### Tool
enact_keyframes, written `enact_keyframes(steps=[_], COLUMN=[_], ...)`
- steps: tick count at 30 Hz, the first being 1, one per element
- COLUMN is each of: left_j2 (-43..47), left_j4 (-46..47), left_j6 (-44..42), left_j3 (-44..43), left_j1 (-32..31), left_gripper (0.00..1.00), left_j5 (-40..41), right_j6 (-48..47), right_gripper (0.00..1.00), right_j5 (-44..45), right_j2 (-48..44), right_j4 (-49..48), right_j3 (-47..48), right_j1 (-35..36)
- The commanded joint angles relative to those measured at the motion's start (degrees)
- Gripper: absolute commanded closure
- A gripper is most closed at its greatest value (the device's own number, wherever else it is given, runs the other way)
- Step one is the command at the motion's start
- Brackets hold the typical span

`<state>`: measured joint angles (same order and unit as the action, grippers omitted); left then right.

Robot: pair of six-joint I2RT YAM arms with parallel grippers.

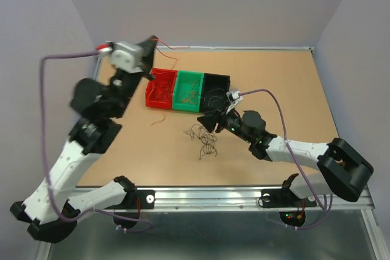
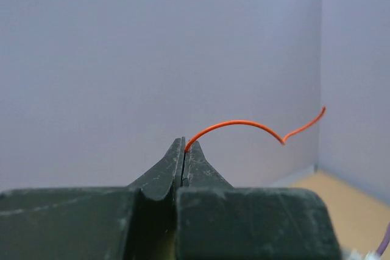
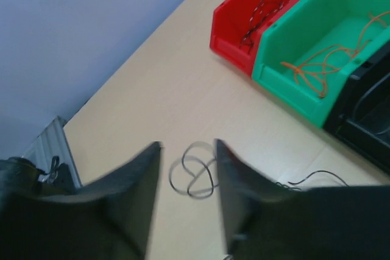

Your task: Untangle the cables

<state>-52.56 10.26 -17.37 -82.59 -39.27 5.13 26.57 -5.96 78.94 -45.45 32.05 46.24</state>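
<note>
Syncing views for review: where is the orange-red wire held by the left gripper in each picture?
Top external: upper left, orange-red wire trailing right from left gripper.
Left wrist: centre, the wire arches right from the shut jaws.
Right wrist: not in it.
Shared landmark: lilac wall.

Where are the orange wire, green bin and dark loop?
orange wire [image 2: 237, 122]: left wrist view, arc top.
green bin [image 3: 292, 17]: right wrist view, inner wall.
dark loop [image 3: 194, 195]: right wrist view, lower curve.

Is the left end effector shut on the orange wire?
Shut on it. The fingers of the left end effector meet with no gap in its wrist view, and the orange wire arcs out from their tips.
</note>
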Motion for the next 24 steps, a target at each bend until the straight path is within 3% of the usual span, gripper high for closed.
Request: enact_keyframes(steps=[1,3,6,12,24], left_j2=[-1.4,-2.5,-3.5,-10.1,-25.2], left_j4=[5.9,8.9,15.1,22.2,23.1], left_j6=[-2.7,-4.9,-5.6,-3.8,-1.6], left_j3=[11.4,18.2,27.4,37.0,35.3], left_j1=[0.2,0.6,3.1,8.7,13.6], left_gripper=[1.00,1.00,1.00,1.00,1.00], left_j5=[1.9,1.4,-0.6,-9.2,-7.3], right_j6=[-0.9,-0.9,-0.7,-1.4,-2.0], right_gripper=[0.42,0.34,0.34,0.31,0.31], right_j5=[11.9,17.4,23.6,32.8,32.4], right_j2=[-6.4,-11.2,-16.2,-26.0,-28.9], right_j4=[-2.0,-1.6,-0.4,0.8,2.0], right_j3=[-4.1,-6.4,-9.0,-12.1,-12.1], right_j1=[0.4,0.5,0.5,0.4,0.5])
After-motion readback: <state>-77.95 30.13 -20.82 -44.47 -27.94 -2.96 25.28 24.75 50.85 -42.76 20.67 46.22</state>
